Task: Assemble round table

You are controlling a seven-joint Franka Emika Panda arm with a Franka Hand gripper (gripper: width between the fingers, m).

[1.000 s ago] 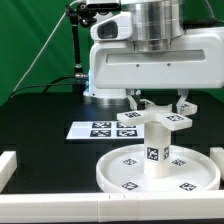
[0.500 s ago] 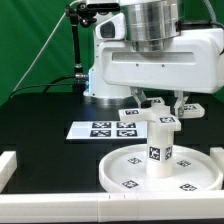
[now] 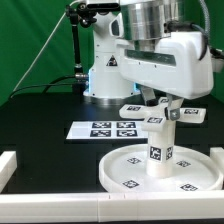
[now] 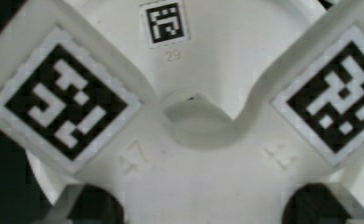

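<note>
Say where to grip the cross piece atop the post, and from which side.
Grip the cross piece at its narrow waist between lobes, coming straight down from above: it lies flat on the upright post, and the lobes flare too wide.

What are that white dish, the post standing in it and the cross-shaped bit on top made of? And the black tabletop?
Dish, post and cross piece: probably plastic, uniformly white and matte, with smooth moulded edges. The black-and-white squares look like printed stickers. Tabletop: black and non-reflective, maybe cloth or a mat; can't tell.
</note>
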